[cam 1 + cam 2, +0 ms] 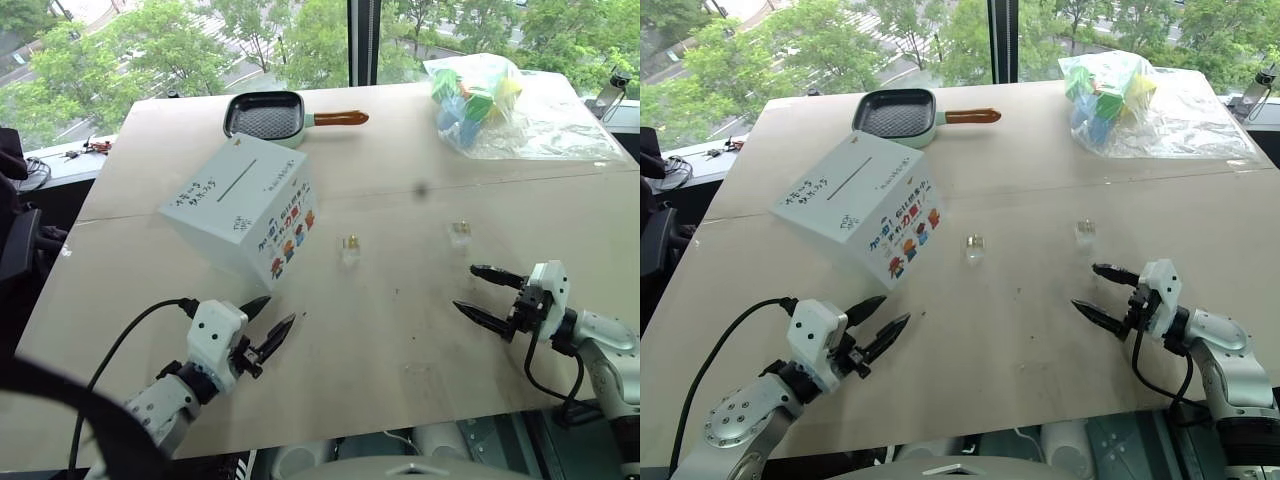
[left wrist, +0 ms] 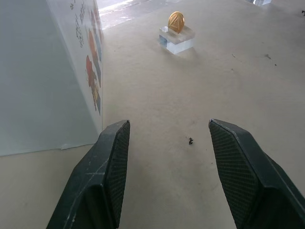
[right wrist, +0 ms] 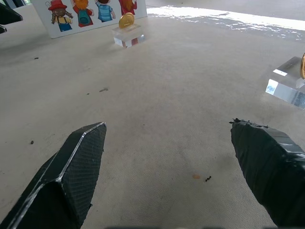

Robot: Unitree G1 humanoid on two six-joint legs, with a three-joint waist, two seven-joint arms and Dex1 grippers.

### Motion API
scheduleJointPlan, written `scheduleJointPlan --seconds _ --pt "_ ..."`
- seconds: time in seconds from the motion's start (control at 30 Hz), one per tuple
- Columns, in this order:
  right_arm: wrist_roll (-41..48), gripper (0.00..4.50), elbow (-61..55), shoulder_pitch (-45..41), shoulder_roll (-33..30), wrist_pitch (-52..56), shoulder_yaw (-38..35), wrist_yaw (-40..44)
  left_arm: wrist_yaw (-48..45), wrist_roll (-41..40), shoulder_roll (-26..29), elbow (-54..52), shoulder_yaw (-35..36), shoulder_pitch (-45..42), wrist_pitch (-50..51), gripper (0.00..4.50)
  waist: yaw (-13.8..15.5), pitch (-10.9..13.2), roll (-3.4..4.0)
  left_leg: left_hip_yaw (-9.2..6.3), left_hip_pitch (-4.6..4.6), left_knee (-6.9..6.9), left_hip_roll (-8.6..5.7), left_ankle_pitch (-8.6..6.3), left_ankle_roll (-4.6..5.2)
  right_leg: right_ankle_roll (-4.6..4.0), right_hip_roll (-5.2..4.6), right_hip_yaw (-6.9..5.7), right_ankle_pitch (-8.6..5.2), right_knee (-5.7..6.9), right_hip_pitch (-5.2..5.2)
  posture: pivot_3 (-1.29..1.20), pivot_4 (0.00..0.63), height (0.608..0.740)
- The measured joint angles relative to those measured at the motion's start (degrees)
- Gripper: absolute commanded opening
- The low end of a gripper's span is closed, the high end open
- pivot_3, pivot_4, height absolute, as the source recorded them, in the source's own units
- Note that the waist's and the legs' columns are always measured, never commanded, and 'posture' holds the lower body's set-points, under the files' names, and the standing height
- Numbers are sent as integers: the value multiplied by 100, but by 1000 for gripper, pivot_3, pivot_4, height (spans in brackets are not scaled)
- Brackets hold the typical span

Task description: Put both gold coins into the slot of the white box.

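Note:
The white box (image 1: 235,205) stands on the table left of centre, its dark slot (image 1: 237,183) running across the written-on top face and cartoon figures along the near side. One gold coin (image 1: 351,242) stands upright in a clear holder just right of the box; it shows as a gold coin (image 2: 176,21) in the left wrist view and a gold coin (image 3: 126,20) in the right wrist view. A second gold coin (image 1: 460,229) stands in its own holder farther right. My left gripper (image 1: 267,325) is open near the box's front corner. My right gripper (image 1: 480,293) is open below the right coin.
A square grey pan (image 1: 265,117) with an orange handle lies at the back behind the box. A clear plastic bag (image 1: 480,95) of coloured blocks sits at the back right. A black cable (image 1: 130,340) trails from my left wrist.

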Motion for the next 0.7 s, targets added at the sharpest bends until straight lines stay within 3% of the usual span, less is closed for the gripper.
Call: scheduleJointPlan --seconds 0.6,0.7 --pt "-89 4462 35 -159 67 -97 -4 -283 -284 -23 -54 154 -115 -133 -272 2684 4 0 0 -1 0 0 0 1 -1 0 1 -1 0 0 0 0 150 721" --pt "-133 4462 51 -354 254 -36 -51 -706 -361 -90 -44 183 -101 -174 -276 2684 -9 0 0 1 1 0 0 2 -3 0 1 2 0 1 -1 0 150 721"
